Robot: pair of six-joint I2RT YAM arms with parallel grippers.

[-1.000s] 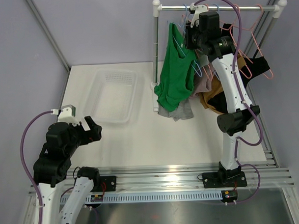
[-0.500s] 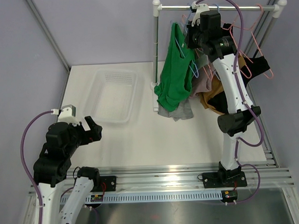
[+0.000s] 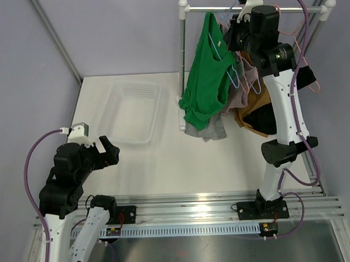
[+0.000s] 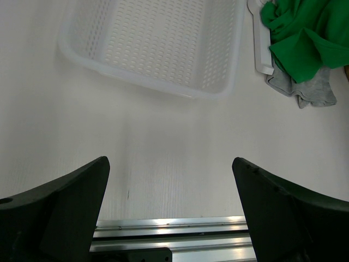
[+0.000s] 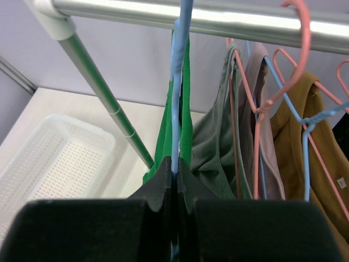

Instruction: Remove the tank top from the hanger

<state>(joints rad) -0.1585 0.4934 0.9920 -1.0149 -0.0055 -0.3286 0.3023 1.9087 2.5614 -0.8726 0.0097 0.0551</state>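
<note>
A green tank top hangs on a light blue hanger lifted off the metal rail at the back right. My right gripper is up by the rail, shut on the blue hanger's neck, with the green straps on both sides of it. The tank top's hem shows in the left wrist view. My left gripper is open and empty, well above the table's near left.
A white perforated basket stands on the table left of the rack post. Grey, pink and mustard garments hang on pink and blue hangers to the right. The rack's foot sits by the basket.
My right gripper has risen and shifted right towards the rail, lifting the blue hanger and the green tank top with it. The left arm has not moved.
</note>
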